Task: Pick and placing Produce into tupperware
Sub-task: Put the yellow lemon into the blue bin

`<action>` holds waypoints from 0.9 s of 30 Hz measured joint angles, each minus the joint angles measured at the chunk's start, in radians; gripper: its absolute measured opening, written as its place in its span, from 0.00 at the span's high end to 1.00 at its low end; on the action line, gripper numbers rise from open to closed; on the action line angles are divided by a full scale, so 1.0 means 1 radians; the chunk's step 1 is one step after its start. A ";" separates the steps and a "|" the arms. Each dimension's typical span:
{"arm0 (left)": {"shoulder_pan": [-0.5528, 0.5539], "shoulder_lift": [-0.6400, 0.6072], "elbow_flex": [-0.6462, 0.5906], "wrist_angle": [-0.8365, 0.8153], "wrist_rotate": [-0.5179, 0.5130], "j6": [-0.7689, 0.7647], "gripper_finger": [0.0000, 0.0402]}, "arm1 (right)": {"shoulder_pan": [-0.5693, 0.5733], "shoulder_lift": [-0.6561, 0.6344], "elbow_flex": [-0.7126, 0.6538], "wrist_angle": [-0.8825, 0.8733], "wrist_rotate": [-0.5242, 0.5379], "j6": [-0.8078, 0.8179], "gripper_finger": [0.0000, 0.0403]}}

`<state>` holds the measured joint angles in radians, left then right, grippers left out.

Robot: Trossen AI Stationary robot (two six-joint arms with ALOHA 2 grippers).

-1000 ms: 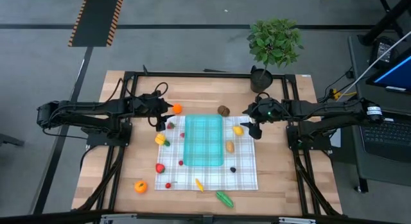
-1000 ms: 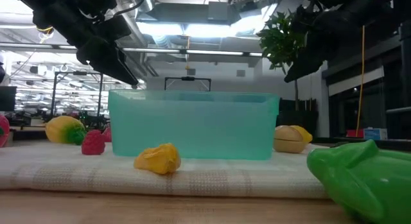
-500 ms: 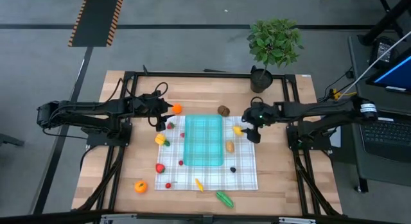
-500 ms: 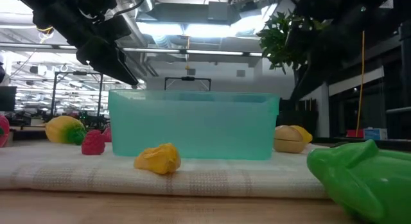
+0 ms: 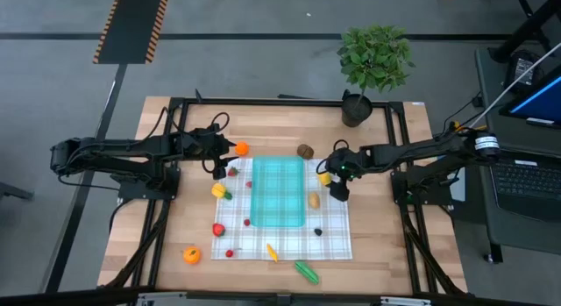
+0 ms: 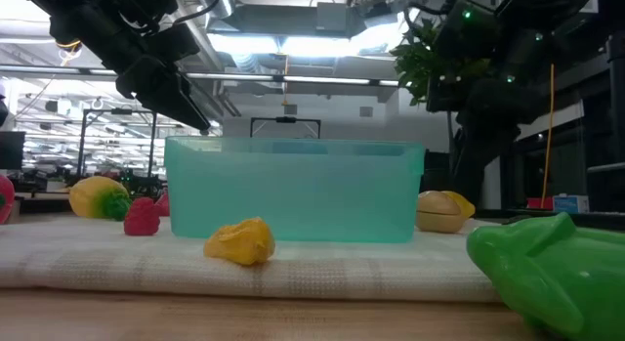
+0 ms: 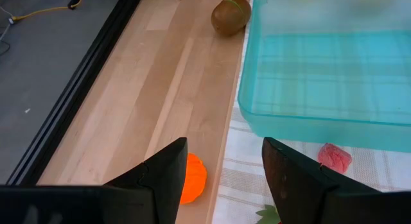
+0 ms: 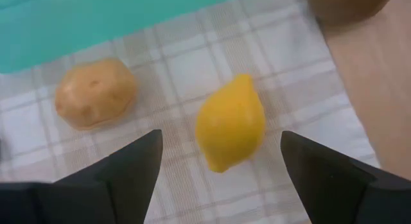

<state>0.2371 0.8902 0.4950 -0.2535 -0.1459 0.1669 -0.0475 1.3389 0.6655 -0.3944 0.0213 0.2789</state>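
Observation:
The teal tupperware (image 5: 277,192) (image 6: 293,190) stands on the checked cloth. My right gripper (image 5: 333,181) (image 8: 221,144) is open above the yellow lemon (image 5: 323,176) (image 8: 230,121), a finger on either side and apart from it; the lemon lies on the cloth. A tan potato (image 8: 95,92) (image 5: 314,200) lies beside it. My left gripper (image 5: 219,166) (image 7: 225,163) is open and hovers off the container's far-left corner, near an orange (image 7: 191,178) (image 5: 241,148) and a strawberry (image 7: 334,156); a brown kiwi (image 7: 231,14) (image 5: 305,151) lies off the container's far-right corner.
A potted plant (image 5: 372,65) stands at the far edge. More produce lies around: a yellow piece (image 5: 219,191), a red one (image 5: 217,229), an orange one (image 5: 191,254), a dark one (image 5: 318,231), a yellow piece (image 6: 241,240) and a green one (image 5: 306,271) (image 6: 557,273) near the front.
My right gripper has moved down over the lemon.

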 joint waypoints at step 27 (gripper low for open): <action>0.000 0.000 0.000 0.000 0.001 0.000 0.52 | 0.000 0.203 0.000 0.145 0.005 0.005 0.22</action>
<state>0.2375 0.8902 0.4950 -0.2535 -0.1452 0.1673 -0.0474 1.5417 0.6651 -0.2498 0.0265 0.2837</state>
